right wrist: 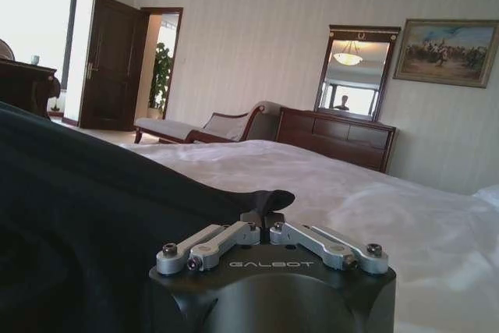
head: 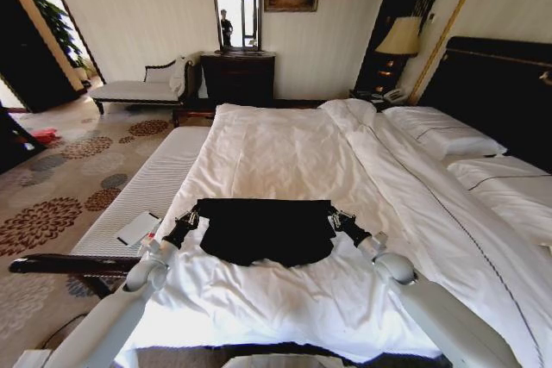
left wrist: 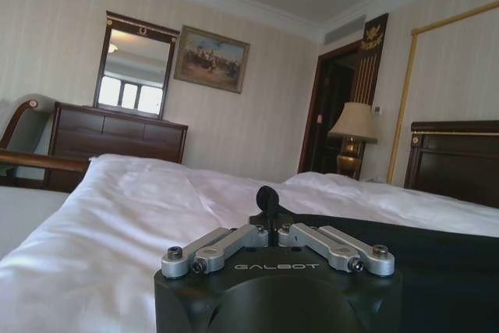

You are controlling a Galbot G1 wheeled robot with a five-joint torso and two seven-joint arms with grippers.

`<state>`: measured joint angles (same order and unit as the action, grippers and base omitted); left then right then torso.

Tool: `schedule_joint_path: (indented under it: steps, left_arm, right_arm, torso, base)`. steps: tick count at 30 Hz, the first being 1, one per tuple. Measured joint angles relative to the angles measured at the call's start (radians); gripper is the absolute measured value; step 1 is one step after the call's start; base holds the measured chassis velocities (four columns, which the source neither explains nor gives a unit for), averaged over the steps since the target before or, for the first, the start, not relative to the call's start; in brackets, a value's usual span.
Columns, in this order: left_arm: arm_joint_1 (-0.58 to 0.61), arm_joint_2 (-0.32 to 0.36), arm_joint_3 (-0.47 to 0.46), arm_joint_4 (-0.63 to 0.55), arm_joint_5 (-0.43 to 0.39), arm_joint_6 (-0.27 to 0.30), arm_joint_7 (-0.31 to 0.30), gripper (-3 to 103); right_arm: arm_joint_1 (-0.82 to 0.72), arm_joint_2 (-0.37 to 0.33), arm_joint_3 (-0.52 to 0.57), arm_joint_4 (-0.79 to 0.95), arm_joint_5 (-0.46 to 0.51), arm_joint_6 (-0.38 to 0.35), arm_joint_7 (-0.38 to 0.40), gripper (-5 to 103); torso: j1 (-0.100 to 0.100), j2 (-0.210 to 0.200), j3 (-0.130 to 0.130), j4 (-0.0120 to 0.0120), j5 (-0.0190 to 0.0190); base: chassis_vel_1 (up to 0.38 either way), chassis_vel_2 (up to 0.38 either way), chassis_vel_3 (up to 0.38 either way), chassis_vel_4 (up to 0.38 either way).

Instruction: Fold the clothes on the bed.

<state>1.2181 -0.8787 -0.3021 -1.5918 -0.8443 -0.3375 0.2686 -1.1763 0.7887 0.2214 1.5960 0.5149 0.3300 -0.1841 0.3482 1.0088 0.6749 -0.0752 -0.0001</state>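
The clothes [head: 263,230], one black garment, are held up between my grippers over the near part of the white bed [head: 285,148], with a straight far edge and a rounded near edge. My left gripper [head: 190,217] is at the garment's far left corner and my right gripper [head: 336,219] is at its far right corner. In the left wrist view the left gripper [left wrist: 270,228] is shut with a tuft of black fabric [left wrist: 268,196] pinched between its fingers. The right wrist view shows the right gripper [right wrist: 263,220] shut on a fold of the black cloth [right wrist: 78,216].
Along the bed's left side runs a pale bench [head: 159,183] with a white pad [head: 138,228] on it, ending in a dark wooden rail [head: 73,263]. Pillows [head: 444,135] and the dark headboard [head: 500,92] lie to the right. A chaise [head: 138,88] and dresser [head: 237,77] stand by the far wall.
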Motion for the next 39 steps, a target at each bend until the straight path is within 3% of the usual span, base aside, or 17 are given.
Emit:
schedule_joint_path:
  steps: [16,30,33,37,39]
  left_arm:
    - [0.143,0.024,-0.032,-0.033,0.023,-0.017,0.002,0]
    - [0.195,0.023,-0.04,-0.042,0.056,-0.029,0.007,0]
    - [0.2,0.023,-0.042,-0.045,0.063,-0.028,0.007,1]
    - [0.21,0.028,-0.044,-0.064,0.081,-0.022,0.021,23]
    - [0.215,0.029,-0.049,-0.073,0.084,-0.022,0.025,28]
  right_arm:
    - [-0.194,0.024,0.076,0.077,-0.07,0.035,0.0,1]
    - [-0.223,0.056,0.068,0.058,-0.124,0.054,0.001,-2]
    - [-0.24,0.054,0.082,0.066,-0.134,0.061,-0.004,7]
    - [-0.278,0.051,0.116,0.082,-0.15,0.084,-0.026,28]
    - [-0.29,0.051,0.127,0.087,-0.152,0.095,-0.035,33]
  torso:
    - [0.0,0.0,0.0,0.0,0.0]
    - [0.0,0.0,0.0,0.0001,0.0001]
    - [0.0,0.0,0.0,0.0001,0.0001]
    - [0.0,0.0,0.0,-0.0001,0.0]
    - [0.0,0.0,0.0,-0.0001,0.0001]
  base:
    - [0.0,0.0,0.0,0.0]
    - [0.0,0.0,0.0,0.0]
    - [0.0,0.0,0.0,0.0]
    - [0.0,0.0,0.0,0.0]
    - [0.0,0.0,0.0,0.0]
